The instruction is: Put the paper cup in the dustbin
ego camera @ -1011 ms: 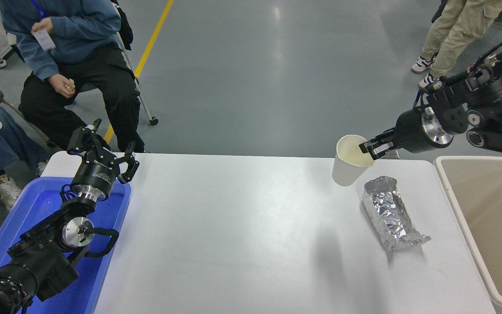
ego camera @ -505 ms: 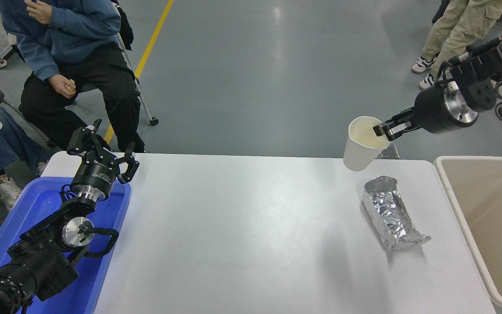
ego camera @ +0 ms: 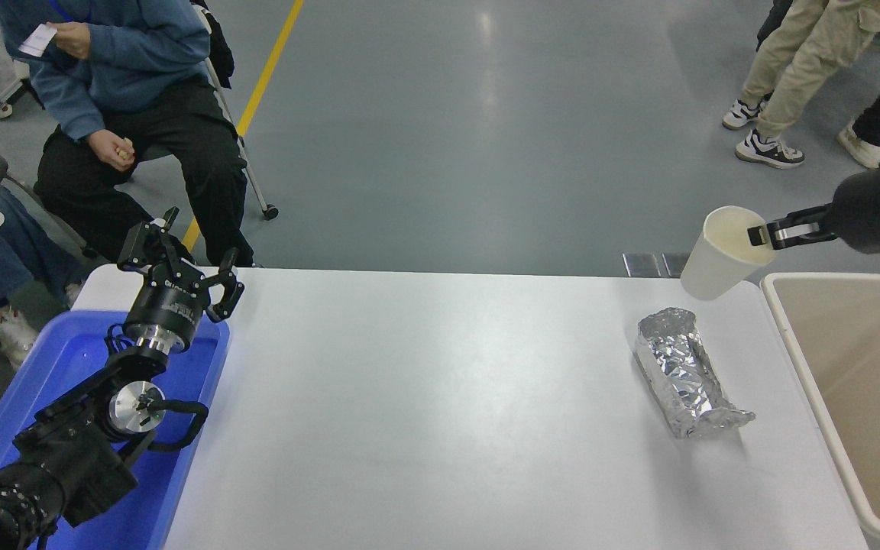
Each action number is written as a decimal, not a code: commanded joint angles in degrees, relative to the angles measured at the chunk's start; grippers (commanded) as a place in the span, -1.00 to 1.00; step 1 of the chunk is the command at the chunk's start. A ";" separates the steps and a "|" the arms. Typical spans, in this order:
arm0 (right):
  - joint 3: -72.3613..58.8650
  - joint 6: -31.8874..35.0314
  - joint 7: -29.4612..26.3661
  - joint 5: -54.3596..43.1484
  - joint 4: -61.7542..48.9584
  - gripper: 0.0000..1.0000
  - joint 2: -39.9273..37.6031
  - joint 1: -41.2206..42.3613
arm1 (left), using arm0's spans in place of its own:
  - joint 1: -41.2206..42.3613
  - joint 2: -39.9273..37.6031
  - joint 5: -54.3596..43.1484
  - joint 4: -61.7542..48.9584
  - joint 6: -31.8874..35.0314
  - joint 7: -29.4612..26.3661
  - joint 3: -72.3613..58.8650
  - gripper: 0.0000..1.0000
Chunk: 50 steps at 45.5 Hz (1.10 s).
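My right gripper [ego camera: 762, 234] comes in from the right edge and is shut on the rim of the white paper cup [ego camera: 719, 256]. The cup hangs tilted in the air above the table's far right corner, just left of the beige dustbin [ego camera: 791, 336], which stands at the table's right side with its inside bare. My left gripper [ego camera: 180, 263] is parked open at the lower left, above the blue tray.
A crinkled silver foil bundle [ego camera: 686, 374] lies on the white table [ego camera: 425, 397] near the dustbin. A blue tray [ego camera: 66, 359] sits at the left edge. A seated person is at the far left; other people's legs stand at the far right.
My right gripper has carried the already lifted cup to the right, from left of the foil bundle's far end to just beside the dustbin's far corner.
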 commanded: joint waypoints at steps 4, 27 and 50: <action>10.98 -0.50 -0.02 1.04 -5.00 -1.00 -12.35 -12.50 | 0.01 0.00 0.01 -0.01 0.01 0.01 0.03 1.00; 18.81 -8.06 -0.02 15.71 -16.16 -1.00 -11.92 -35.53 | 0.01 -0.09 0.01 -0.01 0.01 0.01 0.03 1.00; 23.90 -17.20 -0.19 37.86 -28.30 -1.00 -1.64 -53.72 | 0.01 0.00 0.01 -0.01 0.01 0.01 -0.06 1.00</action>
